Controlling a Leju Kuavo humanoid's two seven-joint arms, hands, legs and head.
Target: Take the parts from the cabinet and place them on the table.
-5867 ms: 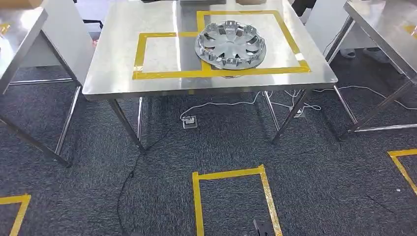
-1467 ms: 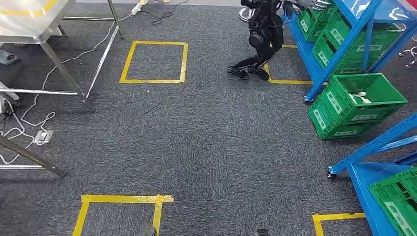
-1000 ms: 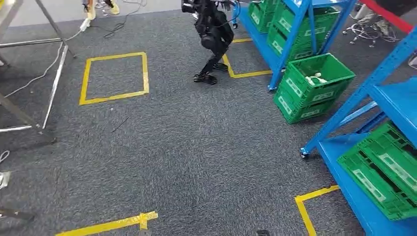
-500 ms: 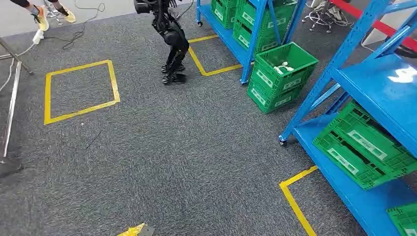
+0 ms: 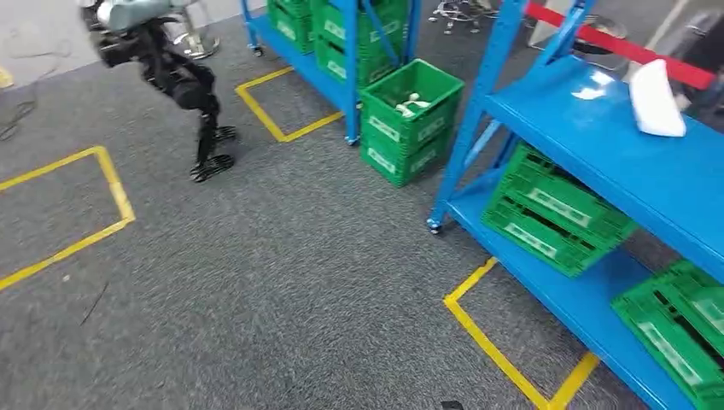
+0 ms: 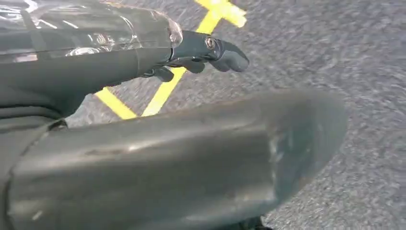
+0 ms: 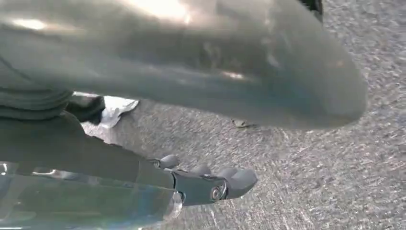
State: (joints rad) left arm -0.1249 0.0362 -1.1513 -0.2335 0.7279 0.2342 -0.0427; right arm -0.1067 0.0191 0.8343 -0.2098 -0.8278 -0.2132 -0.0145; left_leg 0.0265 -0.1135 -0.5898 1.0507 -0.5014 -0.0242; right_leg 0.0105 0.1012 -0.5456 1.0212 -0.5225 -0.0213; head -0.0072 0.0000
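We log, from the left of the head view: yellow floor tape (image 5: 111, 184) marking a square outline on the grey carpet (image 5: 282, 282); a second dark humanoid robot (image 5: 175, 77) standing beyond it; another taped outline just past its feet. Next, a far blue rack (image 5: 341, 51) carrying green crates, with two stacked green crates (image 5: 410, 120) standing on the floor at its near end, small pale items lying inside. Then the near blue cabinet (image 5: 598, 162), its shelves running from the centre of the view toward the lower right. On its upper shelf lies a white part (image 5: 656, 98), toward the far end of that shelf, its long axis running roughly away from us; its shape is too blurred to say which end leads. On the lower shelf, green crates (image 5: 555, 218) sit side by side. A yellow taped corner (image 5: 504, 350) lies on the carpet before the cabinet. In the left wrist view, our left robot hand (image 6: 201, 52) hangs over carpet and yellow tape, fingers apart, holding nothing. In the right wrist view, our right robot hand (image 7: 210, 184) likewise hangs over carpet, fingers apart and empty.
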